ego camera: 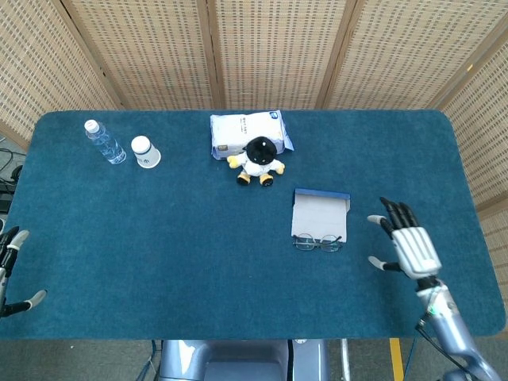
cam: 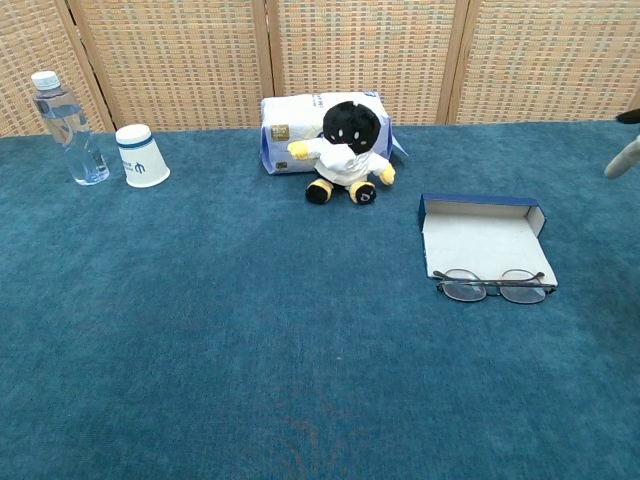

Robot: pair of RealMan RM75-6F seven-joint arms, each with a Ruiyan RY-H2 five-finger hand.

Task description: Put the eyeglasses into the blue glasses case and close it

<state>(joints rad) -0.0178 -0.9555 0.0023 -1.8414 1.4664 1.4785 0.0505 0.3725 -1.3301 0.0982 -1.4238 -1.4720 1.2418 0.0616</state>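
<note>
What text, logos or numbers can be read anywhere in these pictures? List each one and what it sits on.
No text is legible.
White pack behind the plush toy: a small yellowish label and blue print, too small to read.
Paper cup: a blue mark and band, no readable letters.
Water bottle: no label readable.
Glasses case: no markings seen.

Right hand [ego camera: 409, 248] hovers with fingers spread, empty; left hand [ego camera: 9, 274] barely shows at the edge.
</note>
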